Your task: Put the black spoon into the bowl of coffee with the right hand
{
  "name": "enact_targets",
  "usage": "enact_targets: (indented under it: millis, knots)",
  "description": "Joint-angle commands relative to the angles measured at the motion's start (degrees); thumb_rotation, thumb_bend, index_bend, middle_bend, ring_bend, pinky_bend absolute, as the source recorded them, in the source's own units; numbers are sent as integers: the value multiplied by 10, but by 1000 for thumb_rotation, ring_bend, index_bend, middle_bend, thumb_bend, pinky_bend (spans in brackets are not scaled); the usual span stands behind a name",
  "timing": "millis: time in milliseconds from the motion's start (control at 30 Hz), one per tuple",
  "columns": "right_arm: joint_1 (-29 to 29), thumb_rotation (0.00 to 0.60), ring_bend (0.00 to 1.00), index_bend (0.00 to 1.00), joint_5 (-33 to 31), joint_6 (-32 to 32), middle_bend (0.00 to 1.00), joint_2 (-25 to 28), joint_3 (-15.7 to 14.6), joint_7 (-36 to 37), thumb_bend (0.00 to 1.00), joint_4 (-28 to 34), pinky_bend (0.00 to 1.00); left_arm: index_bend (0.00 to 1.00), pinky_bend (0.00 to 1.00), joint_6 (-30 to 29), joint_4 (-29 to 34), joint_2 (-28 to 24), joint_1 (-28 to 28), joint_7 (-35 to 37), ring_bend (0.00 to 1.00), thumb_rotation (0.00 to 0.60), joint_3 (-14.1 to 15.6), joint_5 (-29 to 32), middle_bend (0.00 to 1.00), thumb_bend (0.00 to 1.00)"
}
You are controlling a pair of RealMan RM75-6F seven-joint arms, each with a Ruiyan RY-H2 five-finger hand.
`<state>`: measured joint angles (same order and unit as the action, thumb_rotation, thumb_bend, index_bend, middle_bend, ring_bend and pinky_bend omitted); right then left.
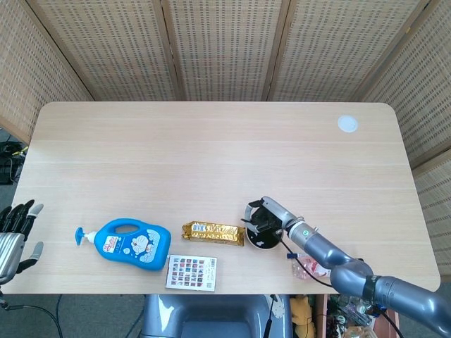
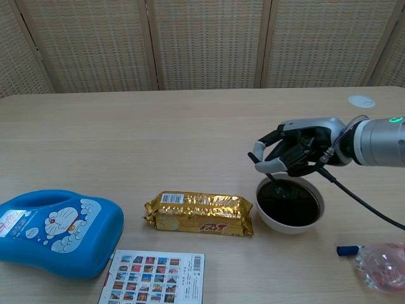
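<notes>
Nearest the robot, at the table's (image 2: 190,120) front edge, lies a card (image 2: 154,279) printed with a grid of small colour pictures; its writing is too small to read. Just left of it a blue pump bottle (image 2: 54,231) lies on its side, its label showing a blue-and-white cartoon cat; the red lettering beside the cat cannot be read. Behind the card sits a gold foil snack pack (image 2: 199,213) with a barcode patch and red characters too blurred to make out. To its right stands the white bowl of coffee (image 2: 290,204), dark liquid inside. The right hand (image 2: 292,152) hangs over the bowl's far rim, fingers curled and pinching the black spoon (image 2: 268,170), whose tip dips into the coffee. At the right front corner lies a crumpled clear wrapper (image 2: 382,266) with a small blue piece beside it. The left hand (image 1: 14,232) is off the table's left front corner, holding nothing, fingers apart. Far back right is a white disc (image 2: 361,101).
</notes>
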<state>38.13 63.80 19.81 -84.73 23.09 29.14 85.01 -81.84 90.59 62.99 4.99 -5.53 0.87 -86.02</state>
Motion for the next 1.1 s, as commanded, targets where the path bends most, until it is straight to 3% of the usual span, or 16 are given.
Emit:
enact_targets:
  millis: [33, 733, 1100]
  knots:
    - [-1, 600, 967, 690, 8, 9, 961, -4, -8, 0, 680, -6, 1000, 0, 0, 0, 1, -1, 0, 0, 0, 600, 0, 0, 0, 464]
    - [-5, 600, 968, 696, 59, 51, 961, 4, -62, 15, 712, -16, 1000, 0, 0, 7, 10, -1, 5, -6, 0, 600, 0, -5, 0, 464]
    - [5, 600, 968, 697, 68, 61, 961, 3, -76, 22, 713, -4, 1000, 0, 0, 10, 7, 0, 6, -3, 0, 600, 0, -4, 0, 464]
